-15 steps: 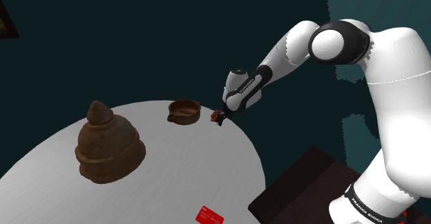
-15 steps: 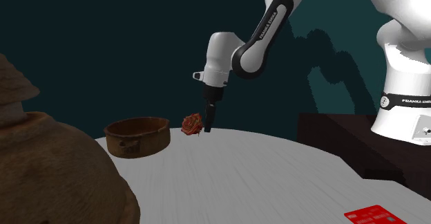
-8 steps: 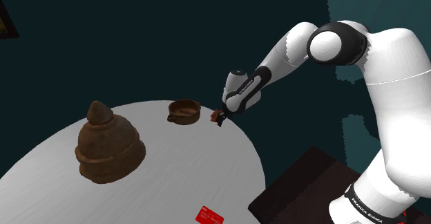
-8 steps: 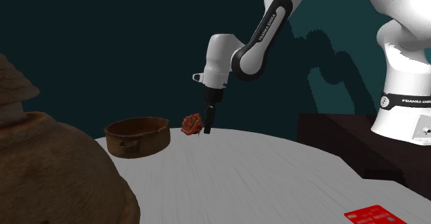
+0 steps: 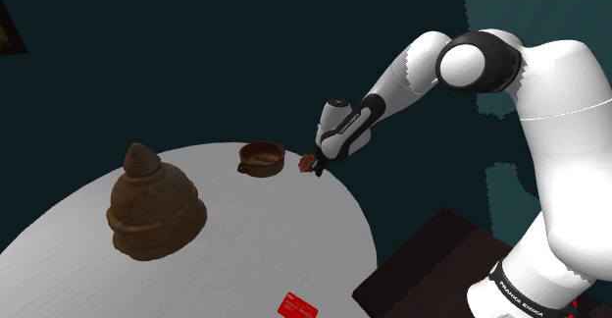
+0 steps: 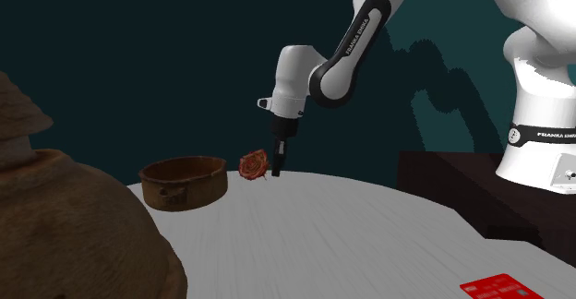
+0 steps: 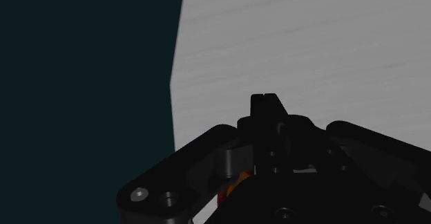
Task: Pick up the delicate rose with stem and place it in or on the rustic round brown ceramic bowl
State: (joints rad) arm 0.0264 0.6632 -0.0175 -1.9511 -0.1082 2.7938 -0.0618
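Currently arm (image 5: 412, 71) stretched out, forearm sloping down, tool (image 6: 277, 163) pointing straight down over counter's (image 6: 351, 242) far edge. Tool pinching rose (image 6: 254, 164); bloom juts sideways toward bowl (image 6: 183, 182), near but apart.

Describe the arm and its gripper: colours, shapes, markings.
The arm has rounded, glossy white shells with dark joints between the segments. A black band near its base carries white Franka Emika lettering, and more lettering runs along a dark strip on the forearm. The gripper is all black, with two slim fingers and a small silver screw head.
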